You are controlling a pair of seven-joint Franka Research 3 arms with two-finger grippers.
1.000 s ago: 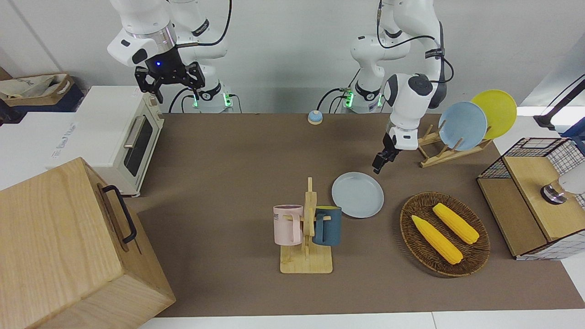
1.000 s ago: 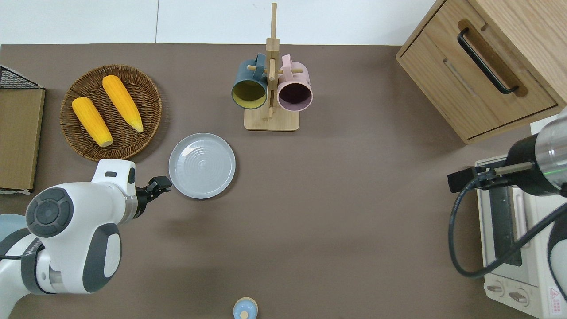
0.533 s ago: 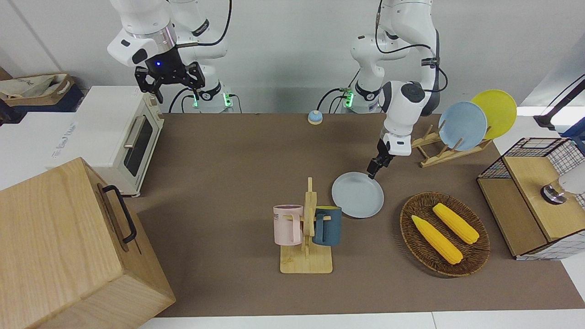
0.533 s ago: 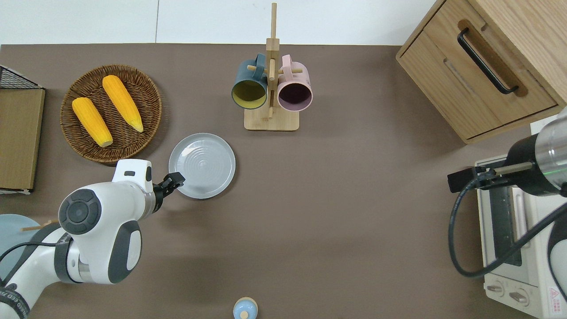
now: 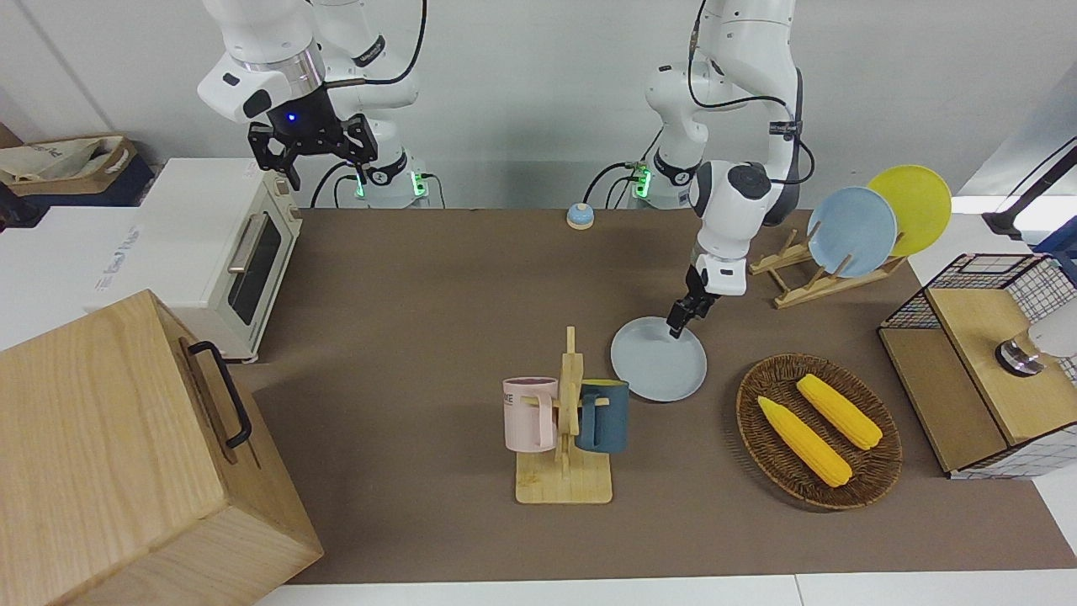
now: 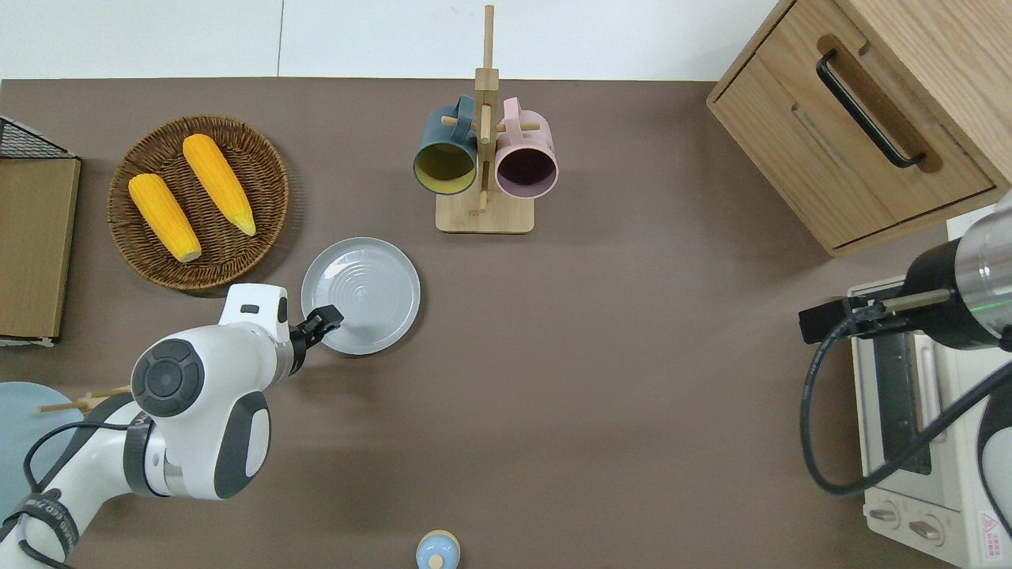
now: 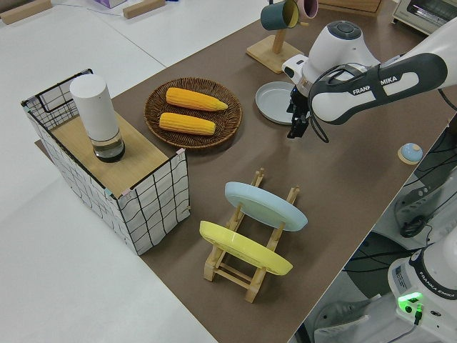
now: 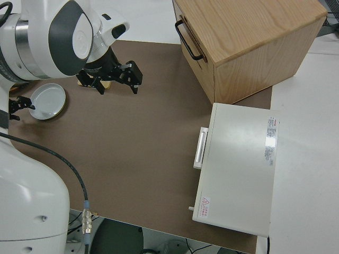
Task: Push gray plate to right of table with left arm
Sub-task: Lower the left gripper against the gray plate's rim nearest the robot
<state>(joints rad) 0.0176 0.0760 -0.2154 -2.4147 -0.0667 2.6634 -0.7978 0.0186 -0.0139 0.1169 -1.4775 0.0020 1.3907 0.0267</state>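
Observation:
The gray plate (image 5: 659, 362) (image 6: 364, 292) lies flat on the brown table (image 5: 437, 278), between the mug rack and the corn basket. My left gripper (image 5: 676, 328) (image 6: 330, 318) is open and empty. It is low over the part of the plate's rim that is nearest the robots and toward the left arm's end. The left side view shows the same gripper (image 7: 294, 132) pointing down at the plate (image 7: 275, 103). The right arm is parked, its gripper (image 5: 313, 156) open and empty.
A wooden mug rack (image 5: 565, 421) with two mugs stands beside the plate, toward the right arm's end. A wicker basket (image 5: 816, 429) with two corn cobs, a plate rack (image 5: 850, 231) and a wire crate (image 5: 984, 362) fill the left arm's end. A toaster oven (image 5: 227, 252) and a wooden cabinet (image 5: 126, 454) occupy the right arm's end.
My left gripper moved from just outside the plate toward the right arm's end and now sits over its rim. The plate has not visibly shifted. The right arm stayed still.

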